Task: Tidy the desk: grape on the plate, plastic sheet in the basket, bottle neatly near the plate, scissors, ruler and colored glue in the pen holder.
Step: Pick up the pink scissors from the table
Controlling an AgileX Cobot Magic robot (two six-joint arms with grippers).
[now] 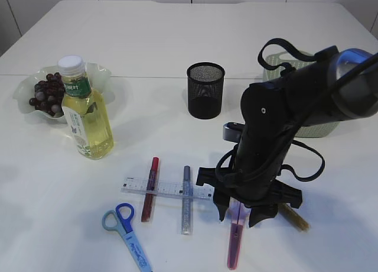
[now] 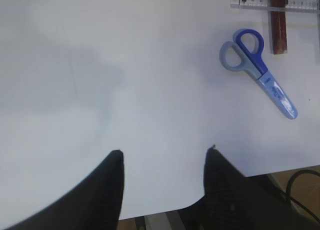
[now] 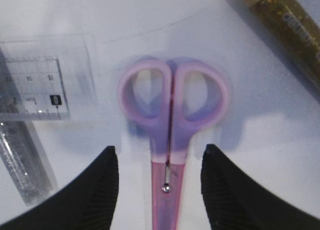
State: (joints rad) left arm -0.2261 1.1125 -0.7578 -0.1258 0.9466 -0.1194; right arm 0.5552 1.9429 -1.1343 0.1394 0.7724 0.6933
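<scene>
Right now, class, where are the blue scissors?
In the exterior view, the blue scissors lie at the front left of the table, just below the ruler.

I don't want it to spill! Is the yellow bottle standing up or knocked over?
Standing up. The bottle sits on its base by the plate, white cap on top.

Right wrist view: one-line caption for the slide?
Open right gripper straddling the pink scissors on the table, ruler end at left, gold glitter glue at upper right.
</scene>
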